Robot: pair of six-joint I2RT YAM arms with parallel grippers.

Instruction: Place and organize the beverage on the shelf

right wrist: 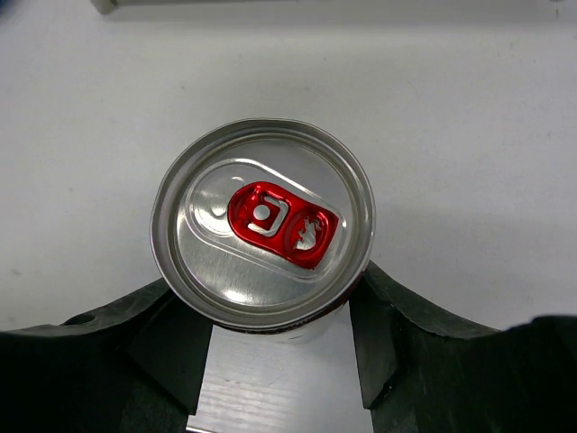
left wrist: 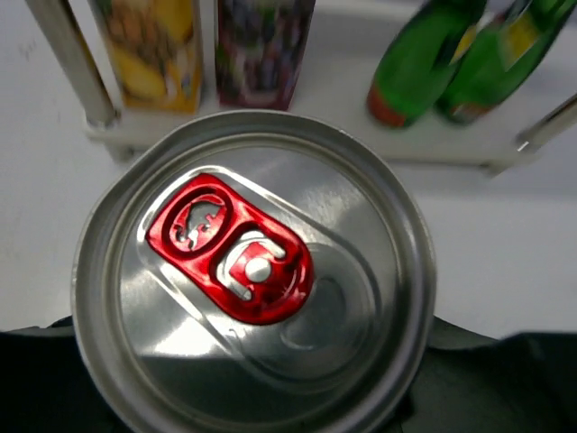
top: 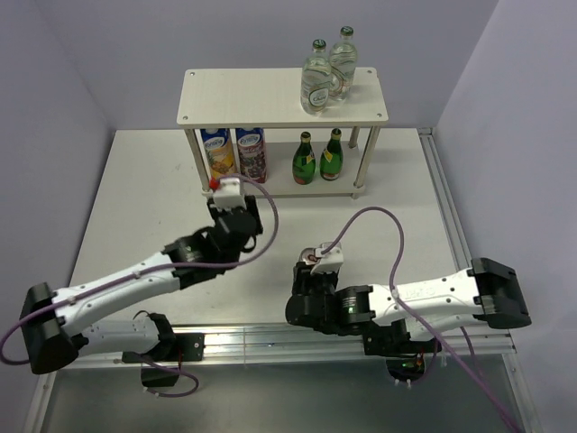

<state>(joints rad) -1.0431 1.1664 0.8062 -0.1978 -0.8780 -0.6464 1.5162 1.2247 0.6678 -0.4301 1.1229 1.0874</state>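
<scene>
White worktop [top: 135, 207] between pale walls, with the shelf [top: 234, 95] at 12 o'clock. Left arm stretches from 7 o'clock towards the shelf's lower board. Its left pincer [top: 224, 191] is closed round a red-tabbed can [left wrist: 257, 271], just short of that board. Right arm lies low from 4 o'clock, and its right pincer [top: 314, 263] near 6 o'clock clasps a second can [right wrist: 261, 239] above the worktop.

The top board carries two clear bottles [top: 317, 77], touching. The lower board holds two fruit-printed drinks [top: 217, 152] at 9 o'clock and two green bottles [top: 305, 160] at 3 o'clock. Their yellow labels are too small to read.
</scene>
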